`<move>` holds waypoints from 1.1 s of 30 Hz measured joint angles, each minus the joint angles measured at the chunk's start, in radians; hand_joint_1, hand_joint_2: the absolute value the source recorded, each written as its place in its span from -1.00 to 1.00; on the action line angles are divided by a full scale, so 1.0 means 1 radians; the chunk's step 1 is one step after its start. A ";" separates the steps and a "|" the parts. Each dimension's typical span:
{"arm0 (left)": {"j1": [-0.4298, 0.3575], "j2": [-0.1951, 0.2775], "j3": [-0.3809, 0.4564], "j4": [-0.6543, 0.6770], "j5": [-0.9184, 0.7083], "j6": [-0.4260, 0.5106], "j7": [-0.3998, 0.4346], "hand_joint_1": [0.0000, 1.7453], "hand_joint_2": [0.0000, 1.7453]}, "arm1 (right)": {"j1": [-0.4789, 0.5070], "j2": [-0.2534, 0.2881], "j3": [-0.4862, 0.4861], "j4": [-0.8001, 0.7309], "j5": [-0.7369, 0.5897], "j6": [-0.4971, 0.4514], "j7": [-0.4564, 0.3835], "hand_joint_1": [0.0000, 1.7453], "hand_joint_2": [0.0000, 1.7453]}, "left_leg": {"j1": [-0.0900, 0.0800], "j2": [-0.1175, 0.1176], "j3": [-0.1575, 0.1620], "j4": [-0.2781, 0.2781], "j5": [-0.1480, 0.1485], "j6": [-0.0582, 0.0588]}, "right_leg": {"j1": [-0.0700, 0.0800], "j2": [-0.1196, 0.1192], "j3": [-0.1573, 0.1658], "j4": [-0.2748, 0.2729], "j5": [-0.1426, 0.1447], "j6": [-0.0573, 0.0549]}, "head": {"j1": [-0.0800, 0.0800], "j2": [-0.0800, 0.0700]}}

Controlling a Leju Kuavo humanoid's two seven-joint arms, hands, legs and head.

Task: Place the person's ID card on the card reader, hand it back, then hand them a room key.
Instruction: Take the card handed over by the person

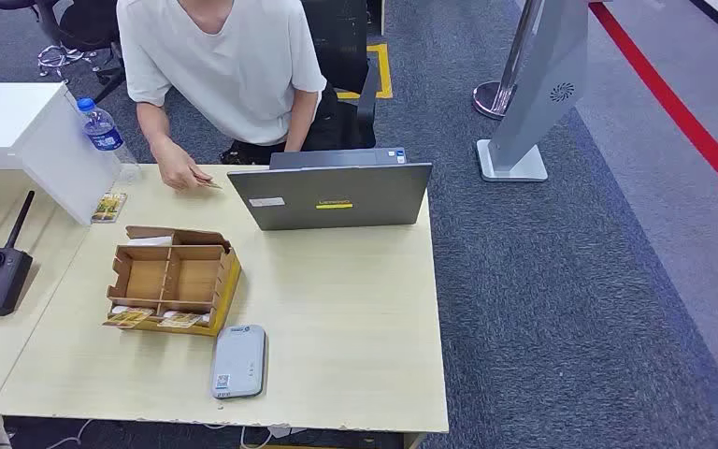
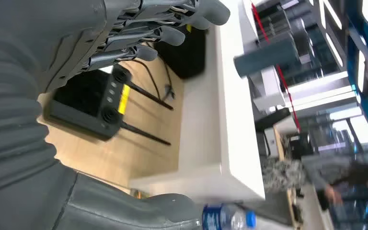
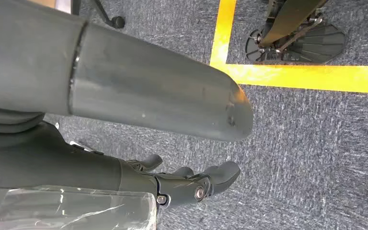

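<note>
The right hand (image 3: 187,184), empty with fingers loosely curled, is seen above grey carpet (image 3: 316,158) crossed by yellow tape (image 3: 311,78).

The desk (image 1: 355,327) is showing pale wood grain. A light grey card reader (image 1: 238,362) is lying near its front edge, beside a brown cardboard box (image 1: 174,279) with yellow sides. The laptop (image 1: 330,195) at the back edge is showing dark grey with a yellow label. The person's shirt (image 1: 220,61) is showing white.

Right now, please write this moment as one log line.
stage: not started | ID card: in person's hand, at table's far edge | card reader: bare | left hand: empty | right hand: hanging, empty
</note>
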 joint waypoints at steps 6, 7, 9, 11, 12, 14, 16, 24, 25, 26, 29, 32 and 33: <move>-0.066 0.021 -0.108 0.039 -0.122 -0.045 0.042 -1.00 1.00 | -0.002 0.002 0.000 0.000 0.011 0.005 0.005 -1.00 -1.00 | 0.000 0.001 0.000 0.000 0.000 0.000 | 0.000 0.000 -0.001 0.000 0.000 0.000 | 0.000 0.000; -0.079 0.025 -0.129 0.048 -0.146 -0.053 0.051 -1.00 1.00 | -0.003 0.003 0.000 0.000 0.015 0.007 0.006 -1.00 -1.00 | 0.000 0.001 0.000 0.000 0.000 0.000 | 0.000 0.000 -0.001 0.000 0.001 0.000 | 0.000 0.000; -0.106 0.033 -0.171 0.065 -0.195 -0.070 0.068 -1.00 1.00 | -0.005 0.003 0.000 0.000 0.020 0.009 0.008 -1.00 -1.00 | 0.000 0.001 -0.001 0.000 0.001 0.000 | 0.000 0.000 -0.001 0.000 0.001 0.000 | 0.000 0.000; -0.133 0.042 -0.214 0.084 -0.244 -0.086 0.085 -1.00 1.00 | -0.007 0.003 0.000 0.000 0.023 0.011 0.009 -1.00 -1.00 | 0.000 0.001 -0.001 0.000 0.001 0.000 | 0.000 0.001 -0.001 0.000 0.001 0.000 | 0.000 0.000; -0.147 0.046 -0.235 0.093 -0.268 -0.095 0.094 -1.00 1.00 | -0.008 0.003 0.000 0.000 0.026 0.011 0.010 -1.00 -1.00 | 0.000 0.001 -0.001 0.000 0.001 0.000 | 0.000 0.001 -0.001 0.000 0.001 0.000 | 0.000 0.000; -0.174 0.054 -0.275 0.113 -0.317 -0.111 0.112 -1.00 1.00 | -0.010 0.003 0.000 0.000 0.033 0.013 0.011 -1.00 -1.00 | 0.000 0.001 -0.001 0.000 0.001 0.000 | 0.000 0.001 -0.002 0.000 0.002 0.000 | 0.000 0.000; -0.199 0.063 -0.315 0.131 -0.367 -0.126 0.130 -1.00 1.00 | -0.012 0.003 0.000 0.000 0.039 0.013 0.013 -1.00 -1.00 | 0.000 0.001 -0.002 0.000 0.001 0.000 | 0.000 0.001 -0.002 0.000 0.002 0.000 | 0.000 0.000; -0.303 0.091 -0.471 0.201 -0.572 -0.178 0.201 -1.00 1.00 | -0.016 0.003 0.000 0.000 0.064 0.018 0.021 -1.00 -1.00 | 0.000 0.001 -0.003 0.001 0.002 0.001 | 0.000 0.001 -0.003 0.000 0.002 0.001 | 0.000 0.000; -0.316 0.093 -0.490 0.211 -0.596 -0.183 0.210 -1.00 1.00 | -0.016 0.003 0.000 0.000 0.068 0.020 0.022 -1.00 -1.00 | 0.000 0.001 -0.003 0.001 0.002 0.001 | 0.000 0.001 -0.003 0.000 0.002 0.001 | 0.000 0.000; -0.329 0.096 -0.509 0.222 -0.621 -0.187 0.220 -1.00 1.00 | -0.016 0.003 0.000 0.000 0.072 0.021 0.023 -1.00 -1.00 | 0.000 0.001 -0.003 0.001 0.002 0.001 | 0.000 0.001 -0.004 0.000 0.002 0.001 | 0.000 0.000; -0.364 0.099 -0.565 0.261 -0.698 -0.195 0.247 0.50 1.00 | -0.015 0.003 0.000 0.000 0.079 0.027 0.028 -1.00 -1.00 | 0.000 0.001 -0.003 0.001 0.002 0.001 | 0.000 0.001 -0.004 0.000 0.002 0.001 | 0.000 0.000; -0.394 0.099 -0.617 0.304 -0.775 -0.196 0.272 1.00 1.00 | -0.012 0.003 0.000 0.000 0.091 0.032 0.033 -1.00 -1.00 | 0.000 0.001 -0.004 0.001 0.003 0.001 | 0.000 0.001 -0.004 0.000 0.003 0.001 | 0.000 0.000; -0.405 0.099 -0.636 0.320 -0.801 -0.194 0.280 1.00 1.00 | -0.011 0.003 0.000 0.000 0.094 0.034 0.035 -1.00 -1.00 | 0.000 0.001 -0.004 0.001 0.003 0.001 | 0.000 0.001 -0.004 0.000 0.003 0.001 | 0.000 0.000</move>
